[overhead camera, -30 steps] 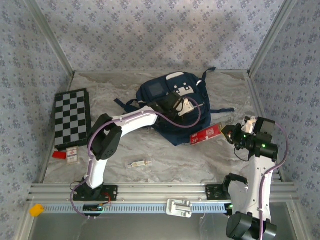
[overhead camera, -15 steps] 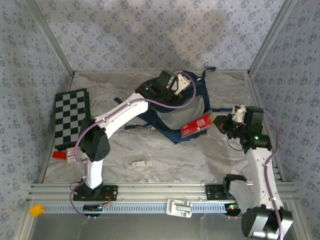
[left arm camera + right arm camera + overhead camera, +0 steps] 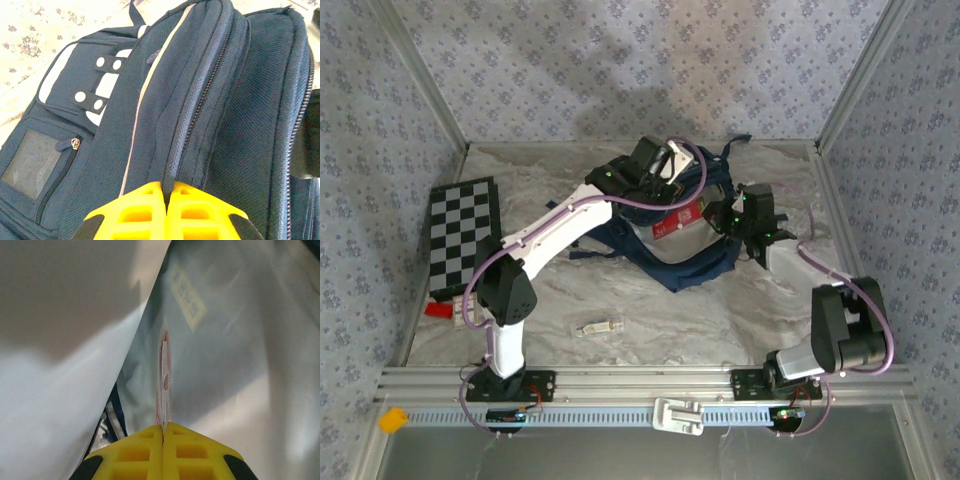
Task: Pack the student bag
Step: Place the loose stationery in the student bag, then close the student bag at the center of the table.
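The student bag (image 3: pixel 692 272), navy blue, lies at the back middle of the table with its mouth held open, so the pale grey lining (image 3: pixel 665 243) shows. My left gripper (image 3: pixel 657 176) is shut on a fold of fabric beside a zipper on the bag's top (image 3: pixel 167 192). The bag's white patch (image 3: pixel 107 85) and pale stripe (image 3: pixel 142 100) lie to the left of the fingers. My right gripper (image 3: pixel 718 216) is shut on a thin red and white flat packet (image 3: pixel 680 217), which is inside the opening. The right wrist view shows the packet (image 3: pixel 164 375) edge-on between the shut yellow fingers (image 3: pixel 163 432), with lining all round.
A black and white checkerboard (image 3: pixel 465 235) lies at the left, with small red and white cards (image 3: pixel 455 308) at its near end. A small clear packet (image 3: pixel 598 327) lies at the front middle. Frame posts and patterned walls close in both sides and the back.
The left gripper has closed on the bag's top and lifted it toward the back, opening the mouth. The right gripper has carried the red packet left, from beside the bag into the opening.
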Robot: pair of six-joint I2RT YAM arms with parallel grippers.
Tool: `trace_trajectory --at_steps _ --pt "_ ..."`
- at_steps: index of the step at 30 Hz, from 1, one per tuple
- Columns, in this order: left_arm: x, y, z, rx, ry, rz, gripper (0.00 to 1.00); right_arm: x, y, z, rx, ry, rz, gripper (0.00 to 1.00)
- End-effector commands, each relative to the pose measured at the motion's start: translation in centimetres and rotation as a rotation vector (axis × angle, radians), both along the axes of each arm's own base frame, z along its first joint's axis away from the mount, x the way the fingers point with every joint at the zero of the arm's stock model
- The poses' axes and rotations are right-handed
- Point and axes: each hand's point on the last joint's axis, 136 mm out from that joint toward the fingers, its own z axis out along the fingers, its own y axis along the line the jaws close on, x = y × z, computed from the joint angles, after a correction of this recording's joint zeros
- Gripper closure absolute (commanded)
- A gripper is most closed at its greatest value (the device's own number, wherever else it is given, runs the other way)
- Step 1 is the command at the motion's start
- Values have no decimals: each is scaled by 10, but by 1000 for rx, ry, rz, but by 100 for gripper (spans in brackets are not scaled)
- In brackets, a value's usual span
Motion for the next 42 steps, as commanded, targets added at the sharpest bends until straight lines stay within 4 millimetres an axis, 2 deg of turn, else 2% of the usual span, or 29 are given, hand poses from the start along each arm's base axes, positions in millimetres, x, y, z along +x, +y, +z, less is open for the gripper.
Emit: trace_trajectory --at_steps 1,3,6,9,11,13,15,18,19,20,22,23,25,27,29,31,33,35,36,39,42 --pt "-3 0 80 -175 -86 50 100 38 1 31 28 -164 -106 100" --pt "-2 0 80 -184 -70 65 100 45 2 14 5 -142 -142 100" --pt "0 0 81 -210 -62 94 100 48 20 -11 2 -82 -119 98" --pt "4 2 78 -213 -51 120 100 35 28 -28 -56 -63 -118 77" --pt "5 0 75 -211 -46 117 100 28 30 -25 -71 -70 -79 64" --pt "5 -3 70 -211 -30 111 100 14 20 -23 -127 -42 -73 55" --pt "6 -4 62 -197 -16 112 100 -7 -6 -22 -204 -7 -129 48" --pt "5 -9 47 -193 27 103 100 -40 -36 -15 -278 33 -187 44" --pt "3 -12 42 -195 48 88 98 -51 -46 -16 -318 72 -206 44" --pt "-3 -17 38 -206 79 60 91 -65 -58 -15 -350 119 -237 43" --pt "-13 -22 33 -234 137 28 66 -85 -72 -7 -361 146 -272 43" --pt "-18 -22 32 -250 164 17 59 -94 -75 0 -371 129 -271 43" --pt "-26 -15 28 -280 214 28 53 -109 -76 8 -382 108 -255 41" --pt "-27 5 33 -342 233 77 45 -118 -67 16 -360 105 -193 40" --pt "-16 34 24 -406 261 178 42 -123 -56 15 -358 150 -127 38" --pt "2 64 6 -456 301 283 40 -126 -37 11 -332 191 -60 38" --pt "23 97 -25 -488 401 426 41 -125 -3 8 -283 185 24 38" --pt "40 119 -52 -534 461 519 41 -124 20 5 -275 192 65 37" --pt "49 128 -65 -565 488 560 42 -123 29 1 -284 201 87 37" --pt "70 137 -92 -607 547 615 44 -121 45 -13 -293 225 114 37" --pt "84 139 -116 -603 585 667 46 -117 50 -23 -285 234 117 37"
